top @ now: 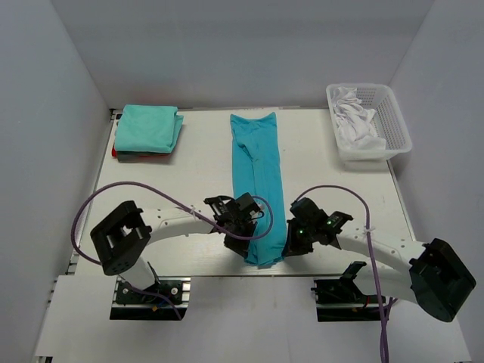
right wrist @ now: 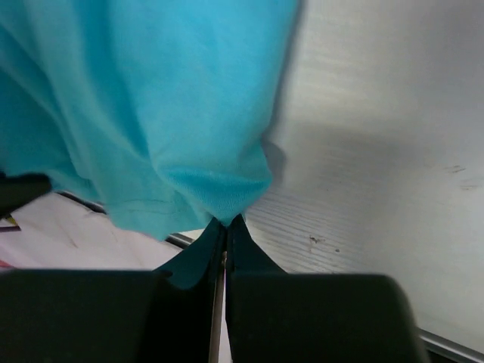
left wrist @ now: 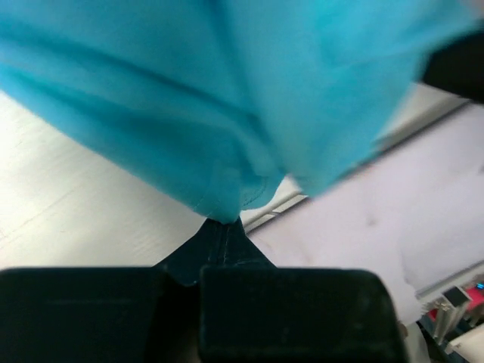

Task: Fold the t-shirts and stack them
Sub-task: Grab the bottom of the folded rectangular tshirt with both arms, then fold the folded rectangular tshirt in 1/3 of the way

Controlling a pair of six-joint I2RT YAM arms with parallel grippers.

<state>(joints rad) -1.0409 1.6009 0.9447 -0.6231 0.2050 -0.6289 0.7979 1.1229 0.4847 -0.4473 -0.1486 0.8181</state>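
The counter is a smooth white board with grey walls close on three sides. Bare room lies on either side of its middle.

One turquoise tee, soft and faintly creased, is folded into a long narrow strip. It runs from the far middle to the near edge, where its end is bunched between the two arms.

A stack sits in the far left corner. A mint-teal rectangle lies on top, with red and dark edges showing beneath; the layers cannot be counted.

One white lattice basket at the far right holds rumpled white cloth.

The left claw is pressed together, pinching the tee's near left corner. The right claw pinches the near right corner likewise.
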